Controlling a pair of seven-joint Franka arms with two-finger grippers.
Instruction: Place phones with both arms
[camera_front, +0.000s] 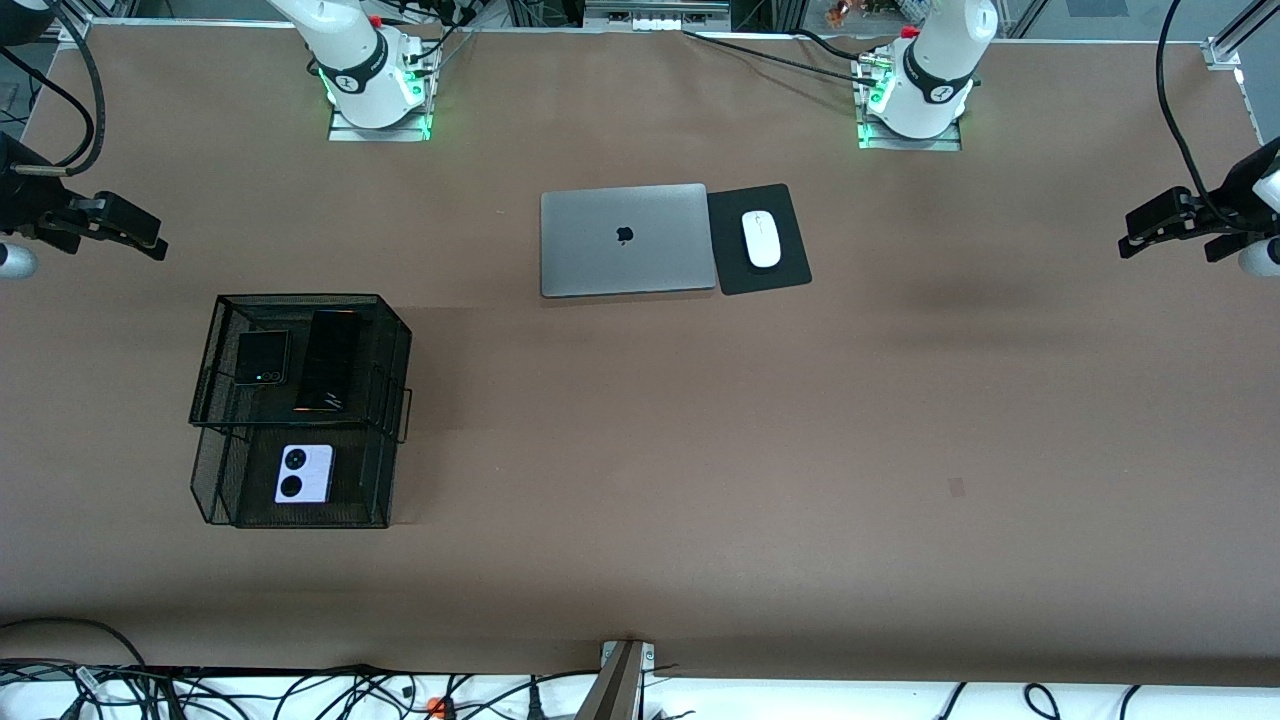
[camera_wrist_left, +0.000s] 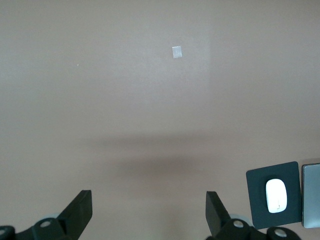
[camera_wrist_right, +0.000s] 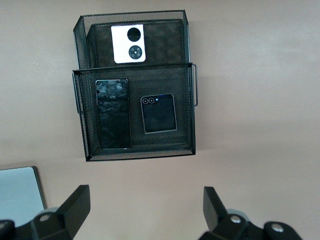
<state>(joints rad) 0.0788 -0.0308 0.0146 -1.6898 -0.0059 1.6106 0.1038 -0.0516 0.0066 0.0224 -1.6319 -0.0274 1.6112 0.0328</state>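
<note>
you have lots of bare brown table (camera_front: 760, 480) to move in. most of the middle, and all of the strip nearest the front camera, is flat and smooth.

the left gripper (camera_wrist_left: 149, 214) hangs over bare table at the left arm's end. its 2 black fingers stand wide apart and hold nothing. the right gripper (camera_wrist_right: 146, 209) hangs at the right arm's end, near the rack (camera_front: 395, 345). its fingers are wide apart too, and hold nothing.

the rack is black wire mesh with 2 levels, and you can see through it. its thin rims stick up around each level. on the top level lie 2 phones, side by side but not touching: the small black phone (camera_front: 262, 358), nearly square, and the long black phone (camera_front: 328, 361), slim and shiny. on the low level, nearer the front camera, lies the white phone (camera_front: 303, 474), flat, with 2 black circles.

between the arm bases sits a closed silver laptop (camera_front: 627, 240), smooth, with round corners. just beside it, toward the left arm's end, is a flat black pad (camera_front: 783, 265) with a white mouse (camera_front: 761, 239) on it.
</note>
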